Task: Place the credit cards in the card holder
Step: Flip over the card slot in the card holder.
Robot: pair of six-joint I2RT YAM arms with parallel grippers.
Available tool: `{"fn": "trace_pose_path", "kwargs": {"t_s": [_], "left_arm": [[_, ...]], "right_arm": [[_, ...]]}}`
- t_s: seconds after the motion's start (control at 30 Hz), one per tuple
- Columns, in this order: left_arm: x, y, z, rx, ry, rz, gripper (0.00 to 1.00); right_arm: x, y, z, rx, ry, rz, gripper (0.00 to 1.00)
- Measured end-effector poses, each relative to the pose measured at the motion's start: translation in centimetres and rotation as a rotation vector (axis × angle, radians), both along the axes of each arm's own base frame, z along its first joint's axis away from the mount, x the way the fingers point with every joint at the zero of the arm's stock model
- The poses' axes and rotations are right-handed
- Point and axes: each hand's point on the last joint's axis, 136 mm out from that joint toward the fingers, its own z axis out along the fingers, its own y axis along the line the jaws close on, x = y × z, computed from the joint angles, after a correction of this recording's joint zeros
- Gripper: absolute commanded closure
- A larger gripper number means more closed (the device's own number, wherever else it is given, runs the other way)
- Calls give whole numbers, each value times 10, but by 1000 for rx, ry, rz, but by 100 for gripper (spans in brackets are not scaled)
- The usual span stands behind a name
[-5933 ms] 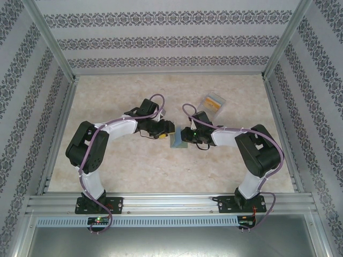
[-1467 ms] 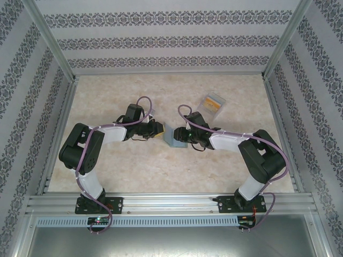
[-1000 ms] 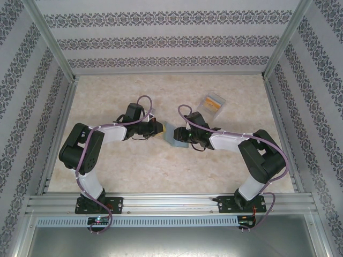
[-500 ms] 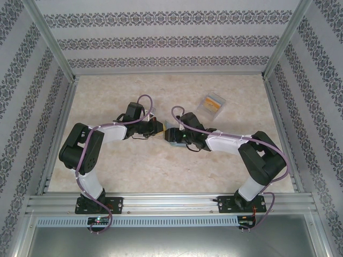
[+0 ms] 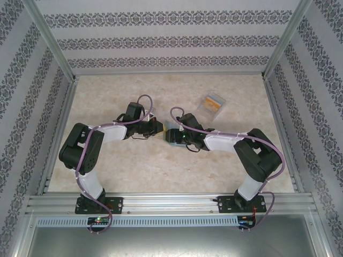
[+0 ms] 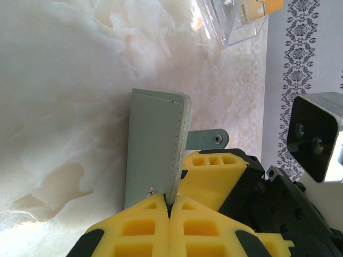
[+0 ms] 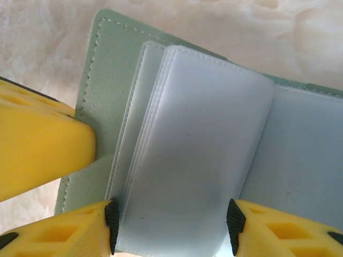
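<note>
One small grey-green folding card holder (image 6: 153, 144) is pinched at its cover by the left tool (image 6: 167, 206). Right tool (image 7: 171, 227) straddles its sleeves (image 7: 198, 144); grip unclear.

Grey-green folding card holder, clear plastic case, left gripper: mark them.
card holder (image 6: 153, 144), left wrist view, outer cover.
clear plastic case (image 5: 210, 103), top external view, its middle.
left gripper (image 6: 167, 206), left wrist view, between fingertips.

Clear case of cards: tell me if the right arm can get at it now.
Probably yes. Only bare table lies between the right pincer and the clear case; but its jaws straddle sleeves of the card holder, so it must back off first.
</note>
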Motion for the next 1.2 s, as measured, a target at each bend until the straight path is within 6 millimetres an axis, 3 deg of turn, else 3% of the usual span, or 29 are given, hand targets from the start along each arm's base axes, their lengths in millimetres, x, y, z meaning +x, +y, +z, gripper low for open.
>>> {"fn": "trace_pose_path", "kwargs": {"t_s": [0.6,0.77,0.83,1.0,1.2], "left_arm": [[-1,0,-12,10,27,0,100],[-1,0,-12,10,27,0,100],[-1,0,-12,11,27,0,100],[-1,1,-14,12,31,0,100],[-2,1,-17,15,39,0,100]], "right_arm": [[1,-49,-19,-144,27,-172,43],[-2,-67,-9,-194,24,-229,42],[-1,-70,3,-182,5,-243,39],[2,-60,29,-121,-52,-206,36],[2,-25,30,-96,-54,-103,35]]}}
